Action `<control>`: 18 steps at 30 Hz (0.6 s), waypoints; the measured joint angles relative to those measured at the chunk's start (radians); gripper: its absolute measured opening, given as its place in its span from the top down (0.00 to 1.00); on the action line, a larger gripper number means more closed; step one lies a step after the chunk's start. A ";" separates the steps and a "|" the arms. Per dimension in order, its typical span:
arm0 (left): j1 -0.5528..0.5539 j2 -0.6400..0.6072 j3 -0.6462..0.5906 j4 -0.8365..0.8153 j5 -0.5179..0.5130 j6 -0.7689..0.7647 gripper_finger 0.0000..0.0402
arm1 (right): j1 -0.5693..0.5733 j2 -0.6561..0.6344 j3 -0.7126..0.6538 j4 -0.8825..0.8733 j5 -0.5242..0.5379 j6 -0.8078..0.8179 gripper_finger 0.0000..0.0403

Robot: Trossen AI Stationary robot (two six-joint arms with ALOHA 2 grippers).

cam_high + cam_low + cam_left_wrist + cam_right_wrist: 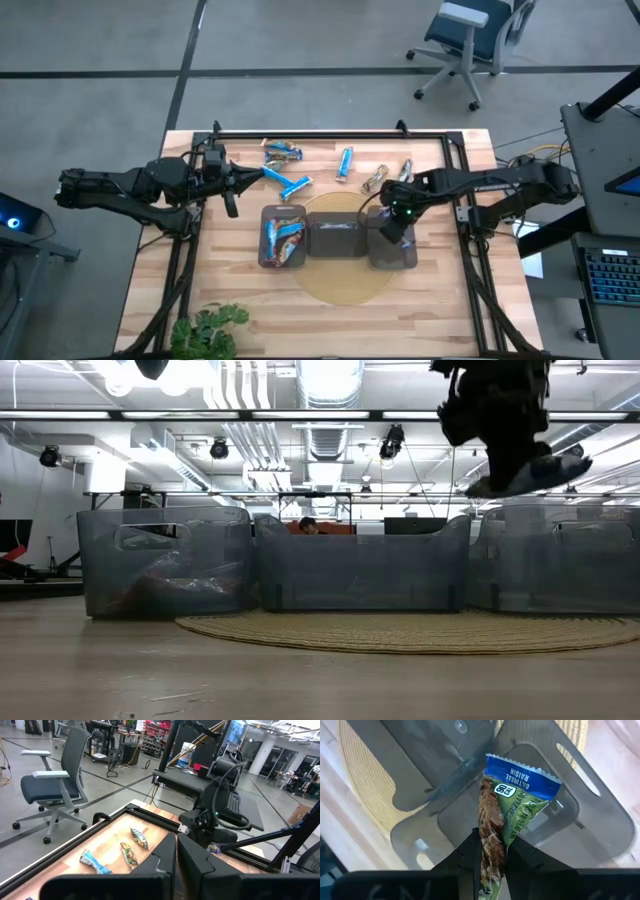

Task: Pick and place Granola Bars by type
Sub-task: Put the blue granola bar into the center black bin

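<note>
My right gripper [393, 228] hangs over the right-hand tray [408, 258], shut on a granola bar [506, 810] in a green and blue wrapper. The left tray [266, 240] holds blue bars [284, 238]; the middle tray [335, 236] stands between them. Loose blue bars [294, 186] and mixed-colour bars [375, 180] lie on the far part of the table. My left gripper [232, 196] is shut and holds nothing; it hovers at the table's left, off the left tray's far corner. My right gripper pinches the bar's near end [492, 845] between its two fingers [470, 855], coming steeply from above. The bar lies roughly level across the fingertips, with its blue crimped end [520, 770] sticking out to one side, clear of the right tray.
The three dark see-through trays stand in a row on a round woven mat [400, 630] at the table's middle. A black frame rail [330, 134] runs along the far edge. A potted plant [210, 328] sits at the near left corner.
</note>
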 joint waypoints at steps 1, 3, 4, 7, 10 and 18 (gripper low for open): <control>0.000 0.000 -0.001 0.000 0.000 0.000 1.00 | 0.000 0.000 -0.014 0.021 0.000 -0.003 0.87; 0.000 0.000 -0.003 0.000 0.000 0.000 1.00 | 0.000 0.000 -0.036 0.030 0.000 -0.006 0.87; 0.000 0.000 -0.004 0.000 0.000 -0.001 1.00 | 0.000 0.000 -0.044 0.034 0.000 -0.006 0.87; 0.000 0.000 -0.010 -0.001 0.000 -0.002 1.00 | 0.000 0.000 -0.059 0.049 -0.001 -0.008 0.87; 0.000 0.000 -0.010 0.000 0.000 -0.004 1.00 | 0.000 0.000 -0.060 0.051 -0.003 -0.009 0.87; 0.000 0.000 -0.011 0.021 0.000 -0.006 1.00 | 0.000 0.000 -0.001 0.130 -0.005 -0.070 0.87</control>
